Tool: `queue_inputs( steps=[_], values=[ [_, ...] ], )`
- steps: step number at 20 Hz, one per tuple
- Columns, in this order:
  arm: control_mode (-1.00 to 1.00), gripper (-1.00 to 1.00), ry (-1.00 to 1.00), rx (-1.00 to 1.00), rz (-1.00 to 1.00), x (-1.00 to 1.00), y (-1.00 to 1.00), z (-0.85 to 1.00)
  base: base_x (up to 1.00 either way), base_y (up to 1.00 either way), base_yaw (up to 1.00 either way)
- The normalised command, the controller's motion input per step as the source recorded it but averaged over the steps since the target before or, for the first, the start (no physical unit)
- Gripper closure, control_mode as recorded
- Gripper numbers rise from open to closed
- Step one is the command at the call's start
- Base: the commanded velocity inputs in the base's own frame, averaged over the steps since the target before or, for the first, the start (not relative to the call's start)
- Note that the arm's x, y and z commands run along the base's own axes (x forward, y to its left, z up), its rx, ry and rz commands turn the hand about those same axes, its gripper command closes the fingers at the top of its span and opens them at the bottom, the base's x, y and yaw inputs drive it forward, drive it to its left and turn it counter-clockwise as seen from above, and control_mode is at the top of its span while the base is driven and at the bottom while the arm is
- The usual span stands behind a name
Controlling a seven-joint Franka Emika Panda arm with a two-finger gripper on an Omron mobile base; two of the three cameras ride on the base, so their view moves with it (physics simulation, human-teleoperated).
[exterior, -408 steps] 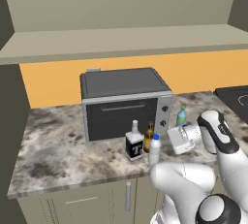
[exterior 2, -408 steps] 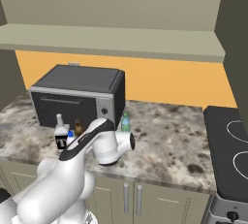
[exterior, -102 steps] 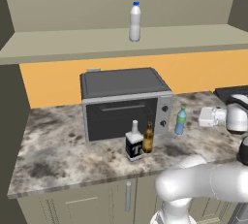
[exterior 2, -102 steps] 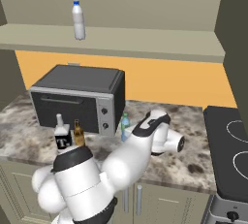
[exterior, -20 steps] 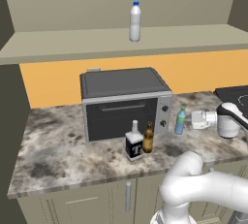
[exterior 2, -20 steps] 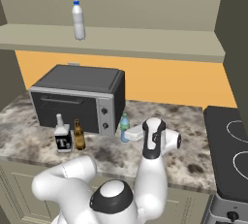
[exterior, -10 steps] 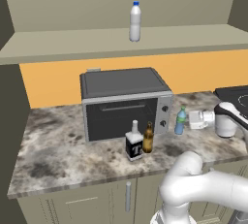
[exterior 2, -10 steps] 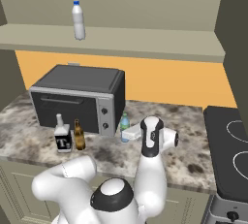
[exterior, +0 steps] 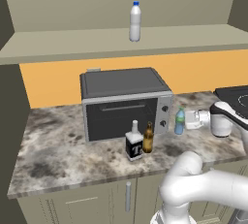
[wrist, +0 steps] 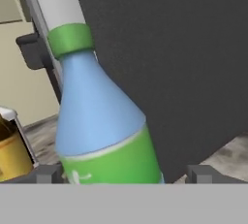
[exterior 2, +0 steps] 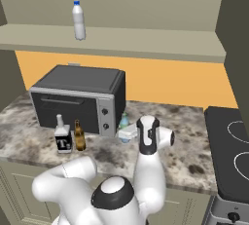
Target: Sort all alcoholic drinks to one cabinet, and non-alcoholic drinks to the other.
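A translucent blue bottle with a green top (wrist: 99,121) stands on the counter beside the toaster oven, also in the left base view (exterior: 179,121) and right base view (exterior 2: 124,121). My gripper (wrist: 123,174) is open, its fingertips (wrist: 46,173) standing either side of this bottle's lower body; the hand reaches it level from the right (exterior: 186,120) (exterior 2: 128,131). A square "T" bottle (exterior: 134,143) (exterior 2: 62,140) and a brown beer bottle (exterior: 148,139) (exterior 2: 79,136) stand together in front of the oven. A white blue-capped bottle (exterior: 135,22) (exterior 2: 78,20) stands on the open cabinet shelf above.
A dark toaster oven (exterior: 123,102) (exterior 2: 78,100) sits at the back of the marble counter (exterior: 58,155); its dark side (wrist: 174,48) is right behind the blue bottle. A black stovetop (exterior 2: 231,156) lies to the right. The shelf (exterior: 72,41) runs along overhead.
The hand has crept a little to the left, closer onto the blue bottle. The jaws stay wide and only the white bottle has moved, from the counter up onto the shelf.
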Motion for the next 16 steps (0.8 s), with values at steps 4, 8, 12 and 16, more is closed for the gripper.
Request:
queue_inputs(
  steps=[4, 8, 12, 16],
  values=[
    [-1.00, 1.00, 0.00, 0.00, 0.00, 0.14, 0.23, 0.00, 0.00, 0.00, 0.00],
    [-1.00, 1.00, 0.00, 0.00, 0.00, 0.02, 0.02, 0.16, 0.00, 0.00, 0.00],
    [-1.00, 1.00, -0.04, 0.00, -0.03, -0.14, -0.28, 0.71, 0.00, 0.00, 0.00],
    [-1.00, 1.00, -0.13, -0.01, -0.07, -0.52, -0.36, 0.99, 0.00, 0.00, 0.00]
  ],
)
